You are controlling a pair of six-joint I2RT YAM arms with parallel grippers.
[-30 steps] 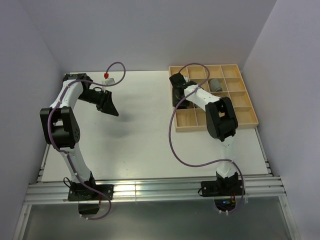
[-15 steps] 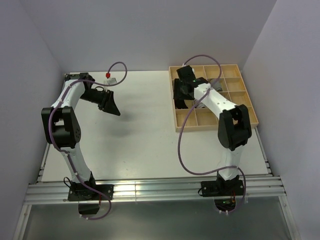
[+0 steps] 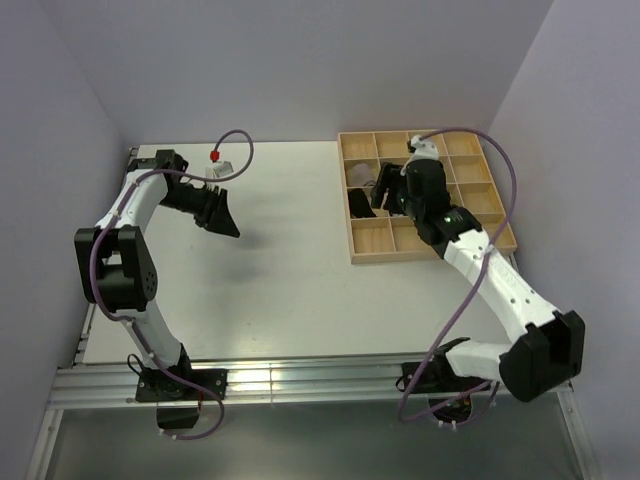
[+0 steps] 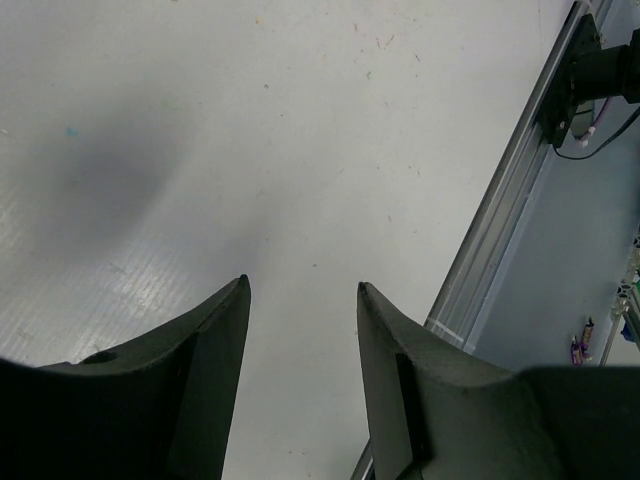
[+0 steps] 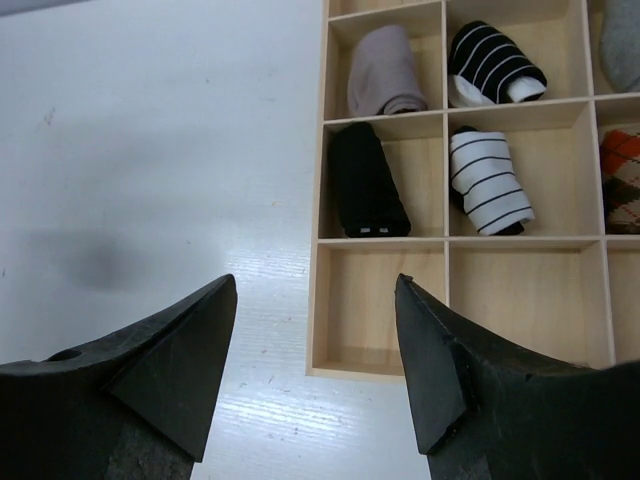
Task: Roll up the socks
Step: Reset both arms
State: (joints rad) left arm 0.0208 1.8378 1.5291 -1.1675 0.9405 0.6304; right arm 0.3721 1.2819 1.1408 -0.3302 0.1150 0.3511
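Observation:
Several rolled socks lie in the compartments of a wooden tray (image 5: 318, 300): a beige roll (image 5: 385, 72), a black-and-white striped roll (image 5: 495, 62), a black roll (image 5: 367, 182), a white striped roll (image 5: 487, 180) and an orange argyle one (image 5: 625, 180) at the right edge. My right gripper (image 5: 316, 278) is open and empty, held above the tray's near left corner; it also shows in the top view (image 3: 375, 198). My left gripper (image 4: 302, 283) is open and empty above bare white table, at the far left in the top view (image 3: 222, 220).
The tray (image 3: 365, 260) stands at the back right of the table. A small red-capped part (image 3: 213, 153) sits on the left arm's wrist. An aluminium rail (image 3: 300, 380) runs along the near edge. The rail also shows in the left wrist view (image 4: 510, 200).
My right arm has swung out to the right and its gripper has risen higher over the tray. My left gripper has shifted only slightly.

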